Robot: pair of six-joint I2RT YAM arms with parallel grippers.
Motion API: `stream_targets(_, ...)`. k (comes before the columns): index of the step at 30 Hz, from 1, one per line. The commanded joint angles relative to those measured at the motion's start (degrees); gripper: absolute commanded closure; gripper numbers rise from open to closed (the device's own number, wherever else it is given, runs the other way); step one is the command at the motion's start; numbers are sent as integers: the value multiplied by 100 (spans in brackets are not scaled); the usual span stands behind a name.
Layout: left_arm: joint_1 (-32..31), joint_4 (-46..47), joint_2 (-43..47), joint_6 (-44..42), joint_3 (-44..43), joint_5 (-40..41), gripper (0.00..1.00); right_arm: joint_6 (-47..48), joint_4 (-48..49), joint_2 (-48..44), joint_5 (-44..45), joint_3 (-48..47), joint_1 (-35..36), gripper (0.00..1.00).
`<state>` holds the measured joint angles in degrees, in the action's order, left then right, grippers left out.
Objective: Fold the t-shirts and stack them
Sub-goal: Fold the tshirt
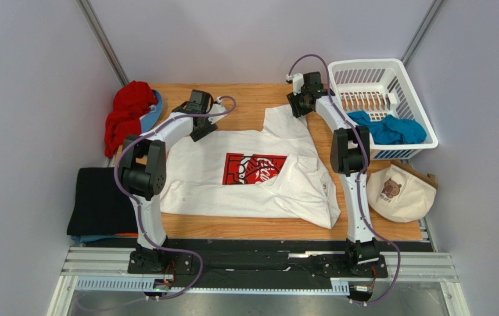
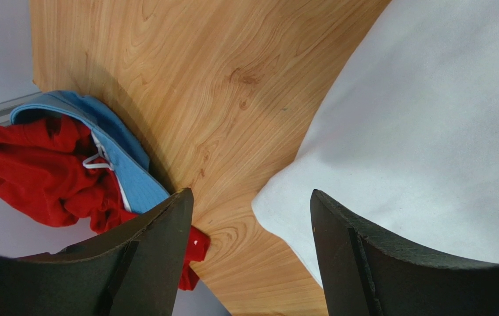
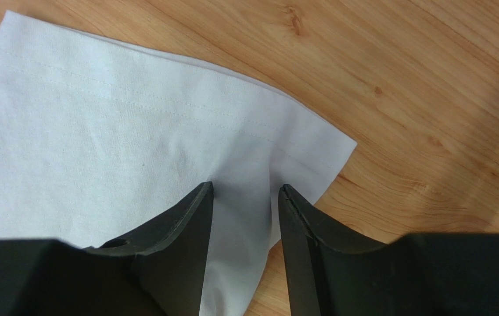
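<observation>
Wooden table point(image 1: 252, 227): light grain.
White plastic basket point(image 1: 364, 77): slatted walls, far right corner.
Cream cloth bag point(image 1: 400, 192), brown bear picture: right edge, just beside the basket.
Light blue cloth item point(image 1: 155, 110): far left corner.

The wooden tabletop point(image 1: 252, 227) was enclosed by plain pale walls point(image 1: 245, 33), joined at slanting metal posts point(image 1: 103, 39); it was lit evenly, seemingly from overhead.
</observation>
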<state>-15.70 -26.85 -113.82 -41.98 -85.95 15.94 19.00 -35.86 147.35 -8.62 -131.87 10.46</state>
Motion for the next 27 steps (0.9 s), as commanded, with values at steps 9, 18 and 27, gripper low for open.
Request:
stream_targets(9,15,250,35,-188,114,128,26,411,-141,119,45,-84,18,84)
stream_targets(18,541,-231,-570,-206,-1044,-363,27,455,-106,-83,168,196,18,100)
stream_targets(27,964,-2421,-1318,-662,-2462,-2287,29,639,-53,-488,247,786,18,100)
